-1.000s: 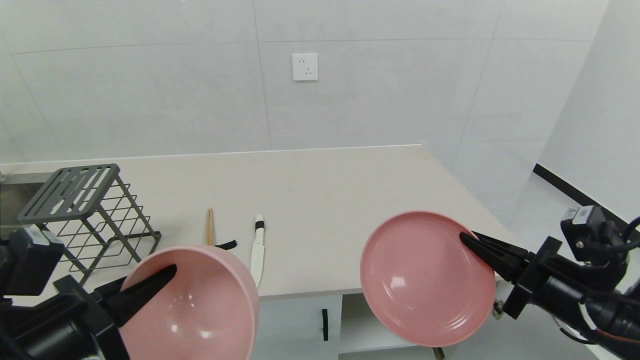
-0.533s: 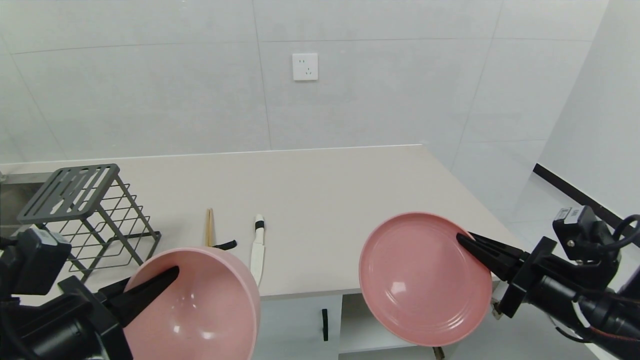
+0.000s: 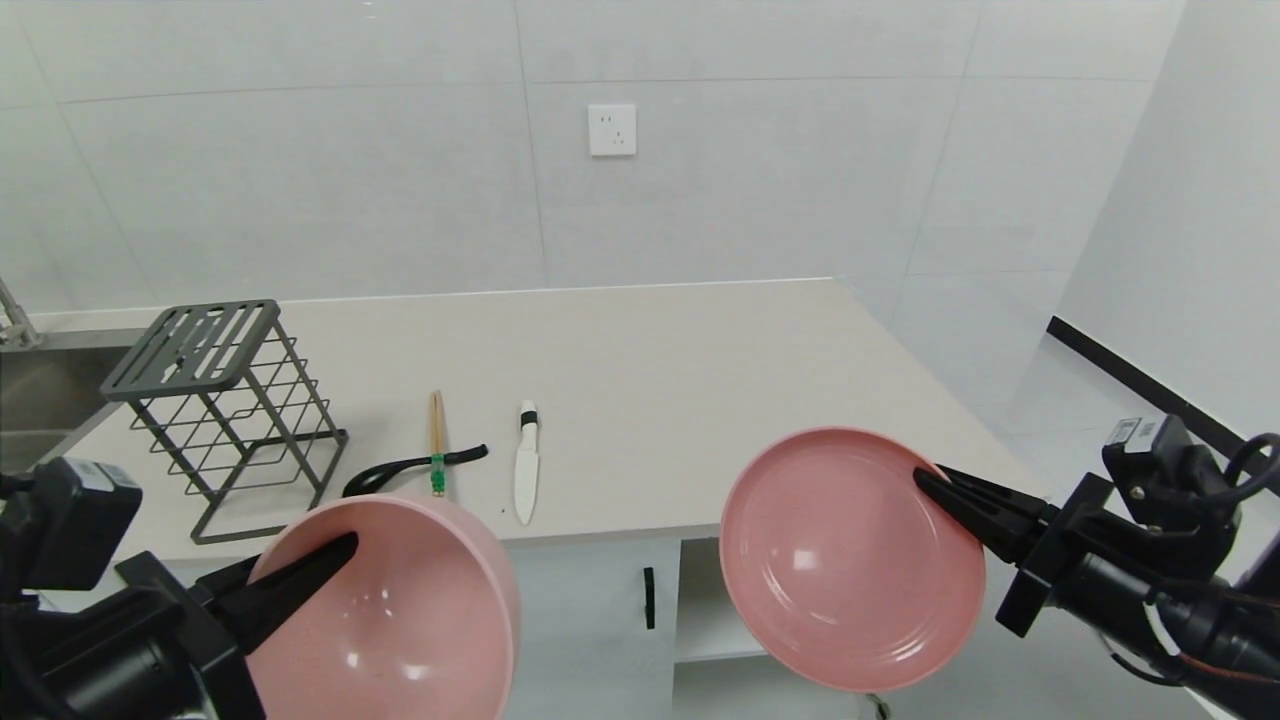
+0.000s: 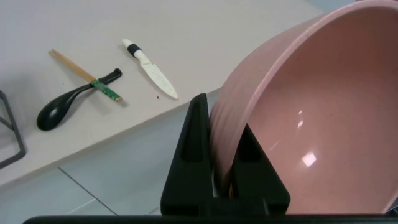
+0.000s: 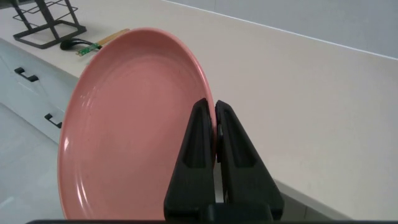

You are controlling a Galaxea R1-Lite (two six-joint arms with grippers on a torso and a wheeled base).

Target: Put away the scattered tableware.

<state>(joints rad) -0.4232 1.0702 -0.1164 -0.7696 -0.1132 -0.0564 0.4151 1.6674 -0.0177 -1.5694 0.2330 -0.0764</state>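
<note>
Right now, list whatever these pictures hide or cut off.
- Bowl: head view, bottom edge cuts off its lower part.
- Chopsticks: head view, too small to count.
- Sink: head view, left edge cuts it off.
- Rack: left wrist view, edge leaves one corner.

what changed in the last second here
The whole robot moved: the background shifted in the head view and more of the counter's near edge shows. The rack, chopsticks, spoon and knife lie as before. The left gripper stays shut on the pink bowl, the right gripper on the pink plate.
</note>
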